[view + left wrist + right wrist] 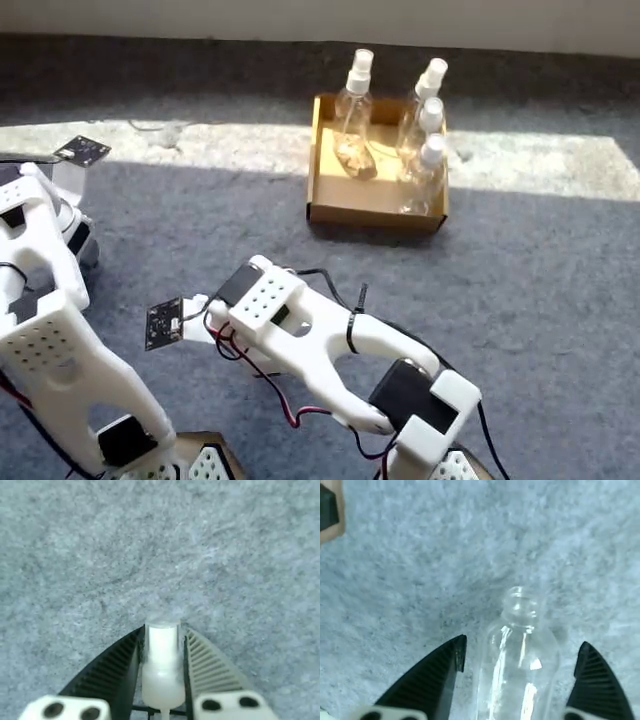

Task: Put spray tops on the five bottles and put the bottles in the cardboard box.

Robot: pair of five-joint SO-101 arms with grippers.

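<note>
High view: fixed, above and behind both arms [300, 325], angled down and forward across grey carpet [545, 330] to cardboard box [375, 214] at far side. Left wrist view: on wrist, close, aimed down past left gripper [163, 632] onto carpet. Right wrist view: likewise past right gripper [523, 644]. Shared: carpet.

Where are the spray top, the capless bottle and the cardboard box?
spray top [162, 665], left wrist view, on its white body.
capless bottle [517, 665], right wrist view, on its clear shoulder.
cardboard box [365, 215], high view, on its near wall.
</note>
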